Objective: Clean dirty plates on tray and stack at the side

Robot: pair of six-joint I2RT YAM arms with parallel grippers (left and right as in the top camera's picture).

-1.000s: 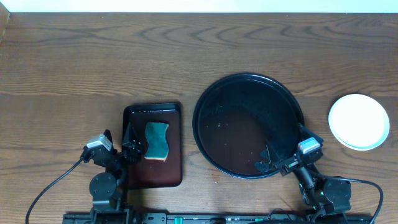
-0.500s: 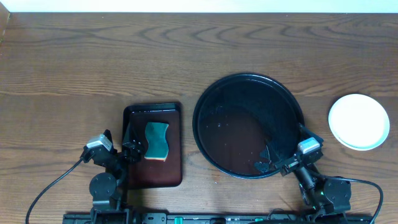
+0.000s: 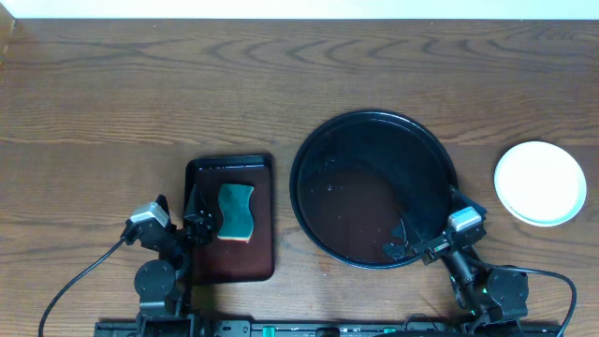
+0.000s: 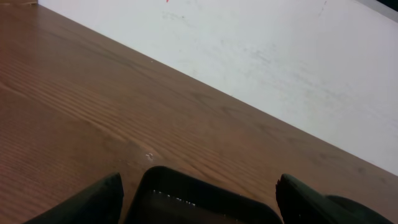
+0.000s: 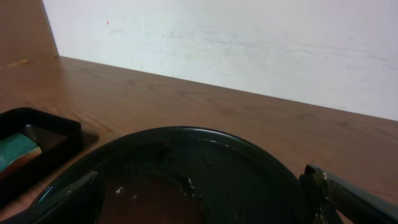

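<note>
The plates (image 3: 540, 183) sit on the desk (image 3: 140, 103) at the far right, near the tray (image 3: 318, 140) but not touching it. From overhead they read as a single pale round disc. It may be a stack, though how many lie in it cannot be told from this angle.

The tray lies right of centre, black and glossy. Its floor shows a brownish sheen and a few small specks.

The right claw (image 3: 421, 227) hangs over the tray's near right rim with its jaws spread wide and gripping nothing. In the right wrist view its two fingers stand at the bottom corners, with the tray's basin between them.

Just left of the tray, across a strip of bare desk, is a small tray (image 3: 260, 262), dark red-brown and rectangular. A sponge (image 3: 236, 212) with a teal top and wavy sides lies flat in its middle.

The left claw (image 3: 195, 221) is at the small tray's left edge, just beside the sponge. Its jaws are also wide and hold nothing. The left wrist view shows the small tray's far rim between the fingers.

A pale wall (image 5: 249, 43) runs along the desk's far edge.
</note>
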